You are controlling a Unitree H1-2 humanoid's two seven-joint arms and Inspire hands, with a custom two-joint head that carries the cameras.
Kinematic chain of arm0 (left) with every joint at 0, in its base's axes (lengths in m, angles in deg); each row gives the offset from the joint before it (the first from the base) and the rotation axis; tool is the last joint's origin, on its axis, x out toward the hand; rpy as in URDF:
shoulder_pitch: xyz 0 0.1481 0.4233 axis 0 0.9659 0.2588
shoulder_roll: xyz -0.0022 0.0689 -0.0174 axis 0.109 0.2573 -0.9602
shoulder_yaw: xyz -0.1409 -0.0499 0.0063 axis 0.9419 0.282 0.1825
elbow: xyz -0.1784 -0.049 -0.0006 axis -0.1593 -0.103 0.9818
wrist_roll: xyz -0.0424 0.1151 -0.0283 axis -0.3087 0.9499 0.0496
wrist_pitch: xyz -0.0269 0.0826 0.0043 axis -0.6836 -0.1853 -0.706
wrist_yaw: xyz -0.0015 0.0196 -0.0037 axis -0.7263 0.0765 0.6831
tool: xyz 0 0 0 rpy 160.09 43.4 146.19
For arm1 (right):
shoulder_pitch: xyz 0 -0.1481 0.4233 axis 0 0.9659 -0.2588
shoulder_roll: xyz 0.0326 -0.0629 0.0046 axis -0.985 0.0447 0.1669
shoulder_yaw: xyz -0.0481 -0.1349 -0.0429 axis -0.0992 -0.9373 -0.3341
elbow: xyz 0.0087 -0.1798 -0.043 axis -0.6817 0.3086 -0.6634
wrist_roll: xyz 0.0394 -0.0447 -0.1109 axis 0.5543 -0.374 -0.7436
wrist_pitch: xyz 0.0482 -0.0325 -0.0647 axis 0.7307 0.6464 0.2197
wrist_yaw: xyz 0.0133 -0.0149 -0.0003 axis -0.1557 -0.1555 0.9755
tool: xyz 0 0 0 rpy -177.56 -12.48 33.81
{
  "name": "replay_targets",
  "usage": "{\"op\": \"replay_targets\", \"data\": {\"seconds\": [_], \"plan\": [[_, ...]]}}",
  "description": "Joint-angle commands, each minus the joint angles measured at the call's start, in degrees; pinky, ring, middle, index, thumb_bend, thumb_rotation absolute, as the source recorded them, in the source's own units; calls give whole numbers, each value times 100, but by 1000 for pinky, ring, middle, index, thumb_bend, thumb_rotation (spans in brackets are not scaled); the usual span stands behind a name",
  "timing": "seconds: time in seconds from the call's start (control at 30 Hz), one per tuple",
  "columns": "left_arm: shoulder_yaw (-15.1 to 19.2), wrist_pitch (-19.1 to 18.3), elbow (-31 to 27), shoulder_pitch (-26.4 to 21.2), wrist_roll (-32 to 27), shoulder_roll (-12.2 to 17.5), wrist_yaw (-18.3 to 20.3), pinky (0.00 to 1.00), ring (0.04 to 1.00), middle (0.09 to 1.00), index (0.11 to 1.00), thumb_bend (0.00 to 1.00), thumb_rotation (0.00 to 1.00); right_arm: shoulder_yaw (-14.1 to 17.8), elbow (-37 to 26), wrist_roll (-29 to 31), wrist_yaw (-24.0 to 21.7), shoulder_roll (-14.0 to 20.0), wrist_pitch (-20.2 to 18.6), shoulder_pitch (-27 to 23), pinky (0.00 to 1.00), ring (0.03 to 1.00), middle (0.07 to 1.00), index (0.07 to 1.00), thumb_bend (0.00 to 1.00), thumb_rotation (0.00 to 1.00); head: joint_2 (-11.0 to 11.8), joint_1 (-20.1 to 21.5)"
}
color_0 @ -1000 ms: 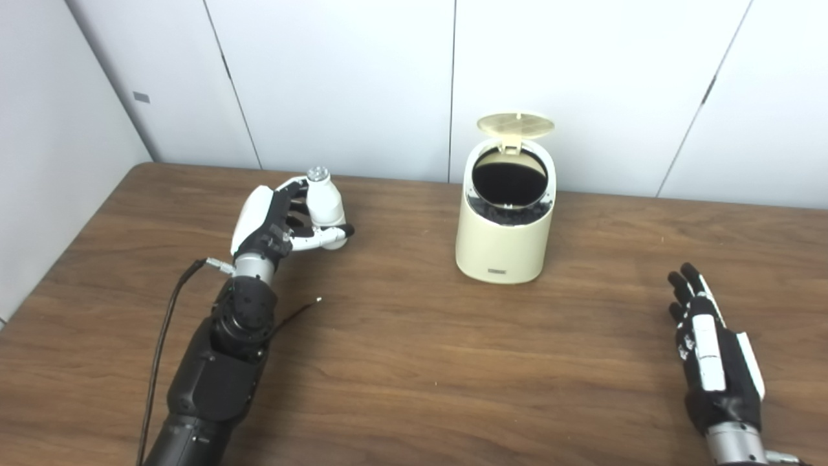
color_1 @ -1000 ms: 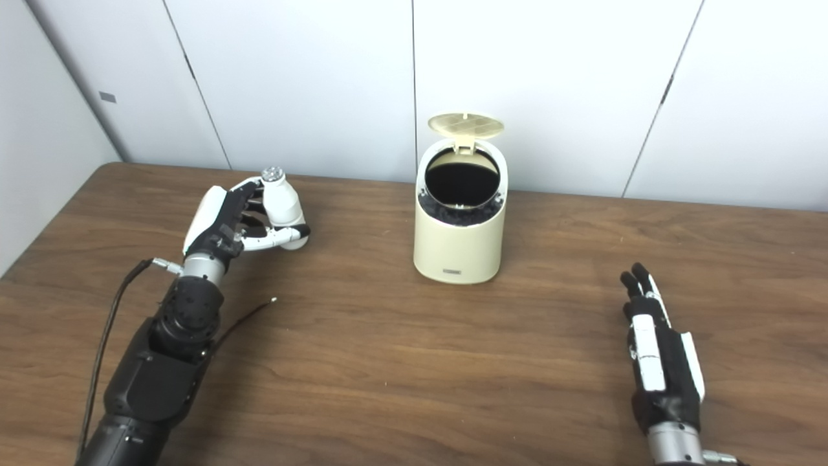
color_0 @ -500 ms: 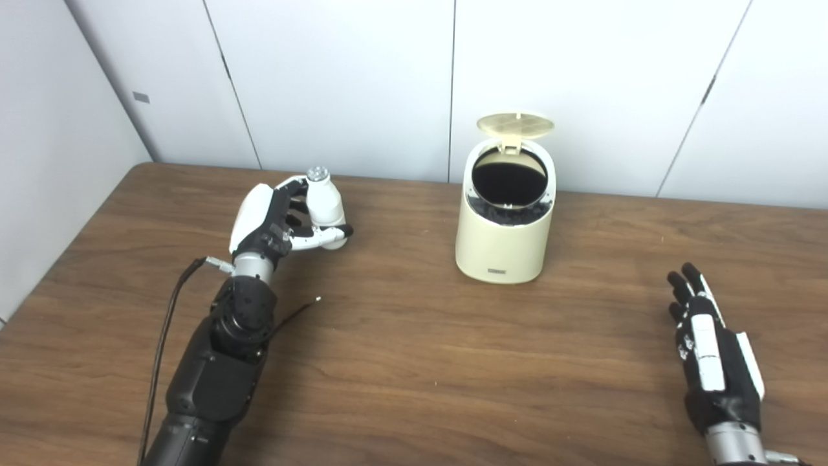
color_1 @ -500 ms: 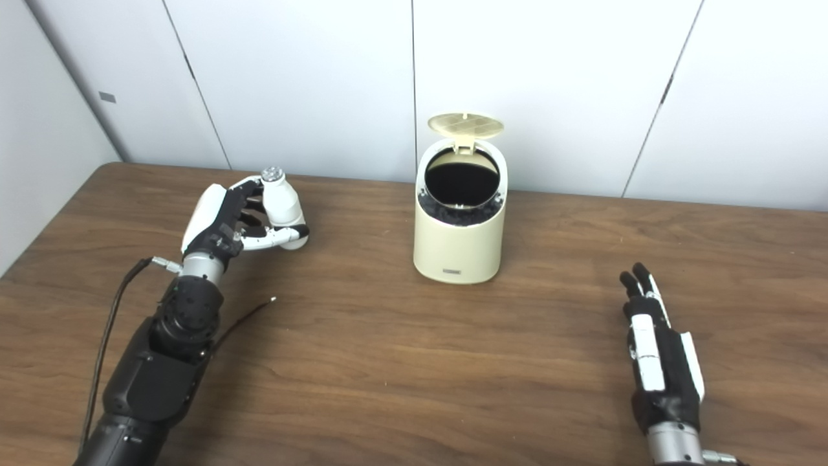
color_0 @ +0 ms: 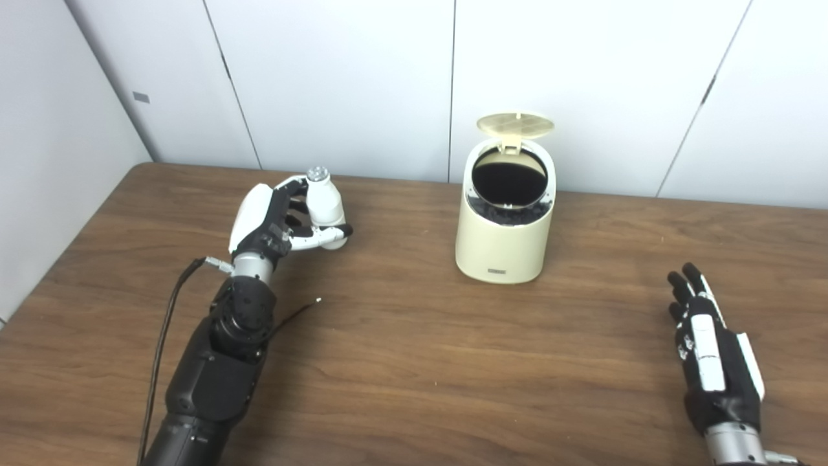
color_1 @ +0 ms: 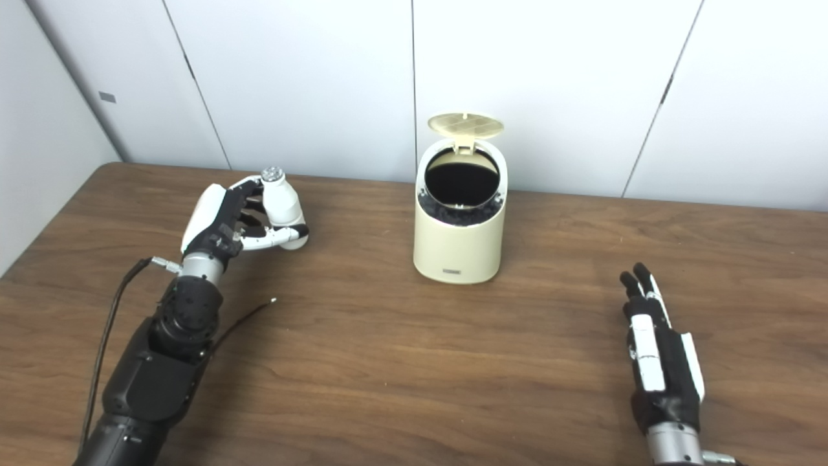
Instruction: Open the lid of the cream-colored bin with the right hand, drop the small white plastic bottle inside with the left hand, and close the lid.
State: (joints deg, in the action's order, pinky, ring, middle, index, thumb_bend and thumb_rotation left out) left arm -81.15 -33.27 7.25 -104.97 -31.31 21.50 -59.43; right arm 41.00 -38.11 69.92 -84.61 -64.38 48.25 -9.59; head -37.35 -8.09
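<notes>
The cream-colored bin (color_0: 504, 236) stands at the back middle of the table, its round lid (color_0: 515, 123) tipped up and the dark inside showing. A small white plastic bottle (color_0: 323, 204) with a silvery cap stands upright at the back left, with my left hand (color_0: 278, 220) part open around it, fingers curved round its lower part. The bottle's base looks at or just above the tabletop; I cannot tell which. My right hand (color_0: 711, 353) is held open above the table at the front right, well away from the bin, holding nothing.
The wooden table (color_0: 414, 362) ends at a white panelled wall (color_0: 362, 77) just behind the bin. A thin dark cable (color_0: 294, 314) trails on the wood beside my left forearm.
My left hand with the bottle has not moved. The bin, its lid and my right hand have not moved.
</notes>
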Motion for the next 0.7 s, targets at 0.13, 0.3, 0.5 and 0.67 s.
{"op": "replay_targets", "data": {"seconds": [0.13,0.3,0.5,0.67], "plan": [[162,219,48,-353,-117,-16,-223,514,611,692,743,766,42,-6,71,104,-79,22,150,-59,975,987,948,974,622,848,19,23],[256,407,192,-414,-188,-130,-424,456,513,492,563,563,0,29,78,272,-159,50,160,-31,980,988,952,974,661,832,19,40],[256,541,288,-483,-160,-180,-652,369,443,498,468,479,0,76,-31,401,-165,68,3,-6,998,999,947,979,659,831,12,14],[238,586,268,-475,-122,-181,-748,364,443,501,459,476,0,86,3,496,-198,66,42,-20,982,994,948,986,658,823,7,-6]]}}
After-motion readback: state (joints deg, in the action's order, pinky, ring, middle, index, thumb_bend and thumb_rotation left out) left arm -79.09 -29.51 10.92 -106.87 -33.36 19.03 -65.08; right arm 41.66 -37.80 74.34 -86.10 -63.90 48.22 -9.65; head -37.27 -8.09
